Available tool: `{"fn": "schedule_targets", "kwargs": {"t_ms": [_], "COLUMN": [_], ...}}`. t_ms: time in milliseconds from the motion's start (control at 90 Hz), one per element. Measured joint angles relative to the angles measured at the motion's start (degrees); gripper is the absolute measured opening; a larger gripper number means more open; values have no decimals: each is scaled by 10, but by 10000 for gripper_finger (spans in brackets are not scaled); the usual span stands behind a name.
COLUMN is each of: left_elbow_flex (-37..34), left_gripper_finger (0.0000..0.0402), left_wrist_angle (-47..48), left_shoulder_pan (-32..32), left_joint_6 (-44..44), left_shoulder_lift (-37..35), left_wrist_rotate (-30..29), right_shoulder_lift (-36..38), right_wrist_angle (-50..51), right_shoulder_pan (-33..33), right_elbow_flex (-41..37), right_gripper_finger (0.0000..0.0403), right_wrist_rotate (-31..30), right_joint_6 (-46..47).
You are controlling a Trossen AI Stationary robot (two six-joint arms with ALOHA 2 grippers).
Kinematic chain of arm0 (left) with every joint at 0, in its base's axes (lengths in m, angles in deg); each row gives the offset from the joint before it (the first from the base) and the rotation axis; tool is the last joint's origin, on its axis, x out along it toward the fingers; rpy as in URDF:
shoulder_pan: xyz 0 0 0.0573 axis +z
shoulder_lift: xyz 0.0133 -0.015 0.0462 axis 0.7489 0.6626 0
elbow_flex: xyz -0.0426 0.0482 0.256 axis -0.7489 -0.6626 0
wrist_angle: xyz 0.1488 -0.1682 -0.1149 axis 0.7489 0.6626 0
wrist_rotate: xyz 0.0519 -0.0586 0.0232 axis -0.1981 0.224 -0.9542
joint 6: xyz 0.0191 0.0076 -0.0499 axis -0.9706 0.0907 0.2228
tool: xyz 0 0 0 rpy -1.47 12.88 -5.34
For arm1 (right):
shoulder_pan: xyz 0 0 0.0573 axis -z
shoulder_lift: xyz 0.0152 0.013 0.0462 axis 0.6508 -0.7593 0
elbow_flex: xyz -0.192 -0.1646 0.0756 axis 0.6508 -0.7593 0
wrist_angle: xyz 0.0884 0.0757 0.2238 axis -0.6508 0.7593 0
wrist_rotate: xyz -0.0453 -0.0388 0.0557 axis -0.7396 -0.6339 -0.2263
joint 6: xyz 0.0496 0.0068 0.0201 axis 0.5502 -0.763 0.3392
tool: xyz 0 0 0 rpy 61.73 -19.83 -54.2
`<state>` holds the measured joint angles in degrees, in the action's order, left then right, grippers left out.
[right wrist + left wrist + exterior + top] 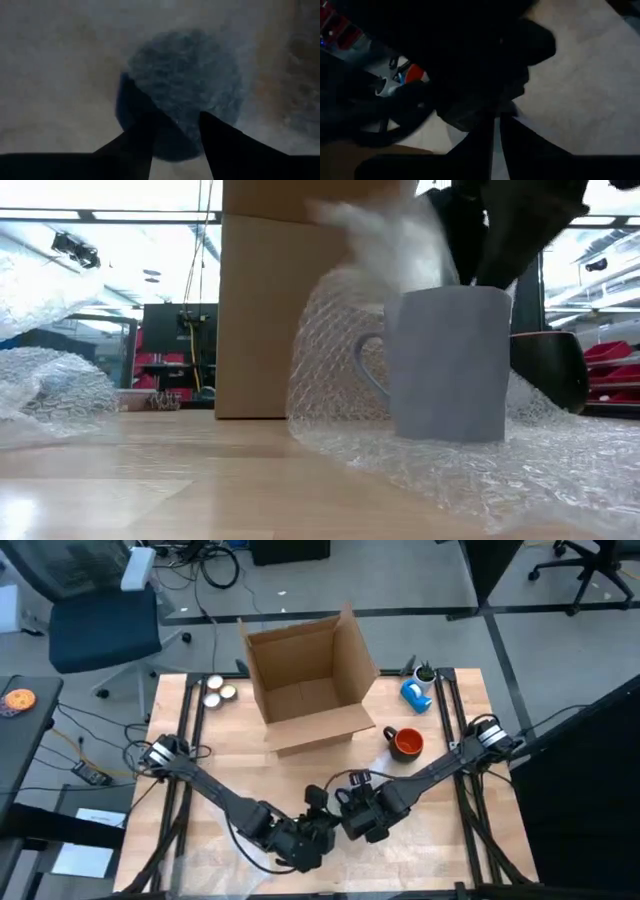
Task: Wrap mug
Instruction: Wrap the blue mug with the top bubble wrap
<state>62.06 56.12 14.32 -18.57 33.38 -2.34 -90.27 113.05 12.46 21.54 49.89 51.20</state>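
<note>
Low view showed the grey mug [448, 363] standing upright on the bubble wrap [500, 465], in front of the cardboard box [275, 310] on the counter [150, 490]. One flap of wrap was lifted up over the mug's rim. The right pincer [175, 127] was just above the mug, fingers apart. The left pincer [318, 828] was beside it; I cannot tell if it was apart or together. An orange mug [406, 743] sat near the box
</note>
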Motion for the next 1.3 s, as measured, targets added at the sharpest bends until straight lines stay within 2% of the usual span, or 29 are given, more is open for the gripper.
{"fn": "schedule_targets", "kwargs": {"t_ms": [178,333,678,922,1000,1300], "left_elbow_flex": [13,9,-35,-79,-88,-135], "left_gripper_finger": [15,15,15,15,15,15], "left_wrist_angle": [49,74,68,-43,-98,-191], "left_shoulder_pan": [-8,-6,11,26,33,61], "left_joint_6": [31,61,99,68,46,23], "left_shoulder_lift": [0,0,0,1,1,3], "left_wrist_rotate": [-42,-47,-40,-11,14,65], "right_shoulder_lift": [0,0,2,1,1,2], "right_wrist_angle": [9,35,188,202,197,93], "right_shoulder_pan": [0,-2,-15,-27,-27,-23], "right_elbow_flex": [0,16,86,124,132,110], "right_gripper_finger": [125,124,103,85,80,75], "right_wrist_rotate": [0,-1,-42,-67,-72,-71], "right_joint_6": [2,4,53,59,59,0]}}
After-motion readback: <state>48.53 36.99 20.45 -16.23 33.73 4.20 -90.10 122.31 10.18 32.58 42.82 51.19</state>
